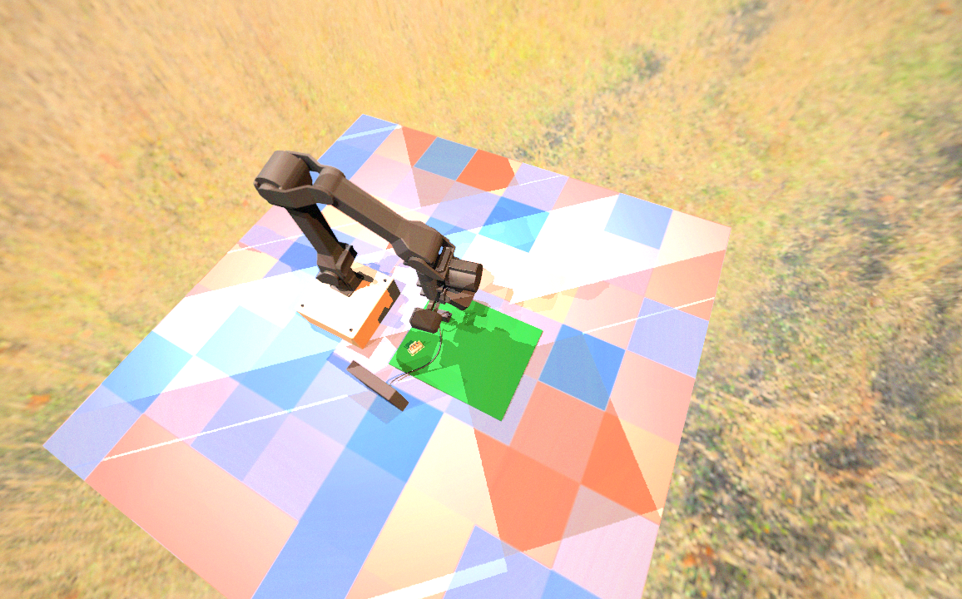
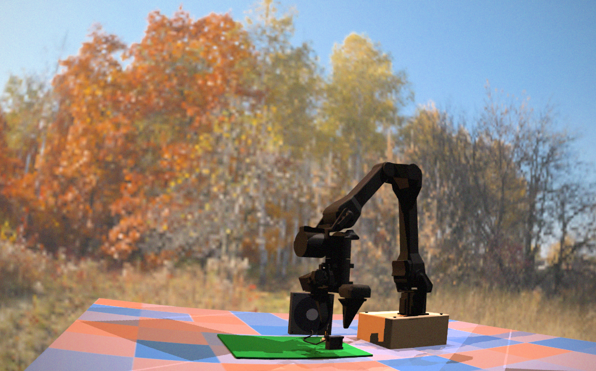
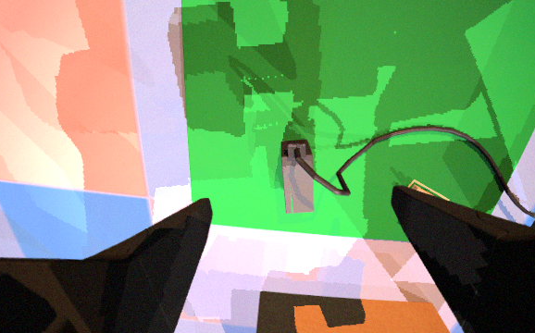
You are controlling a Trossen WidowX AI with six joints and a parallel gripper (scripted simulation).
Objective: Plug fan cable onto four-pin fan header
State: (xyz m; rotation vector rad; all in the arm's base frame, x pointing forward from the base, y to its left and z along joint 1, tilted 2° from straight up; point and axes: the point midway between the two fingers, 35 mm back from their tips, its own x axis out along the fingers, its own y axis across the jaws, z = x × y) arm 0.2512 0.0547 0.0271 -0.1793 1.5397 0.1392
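The fan cable's dark block-shaped plug [image 3: 299, 185] [image 2: 334, 342] rests on the green board [image 1: 495, 383] [image 2: 253, 349] [image 3: 249, 203], near the board's edge on the robot base's side. The hand mostly hides it in the top view. The cream fan header [image 1: 415, 348] [image 3: 427, 190] is bare, with no plug on it; in the wrist view the right fingertip partly covers it. The dark cable [image 1: 436, 360] [image 3: 434, 128] curves from the plug past the header to the fan. My gripper [image 3: 299, 201] [image 2: 336, 327] points down above the board, open and empty, with the plug below the gap between its fingers.
The square black fan [image 1: 375, 384] [image 2: 310, 314] stands upright beside the board, on the header's side. The orange-sided robot base [image 1: 376, 321] [image 2: 417, 332] [image 3: 404, 316] sits close to the board's near edge in the wrist view. The cable arches over the board's corner.
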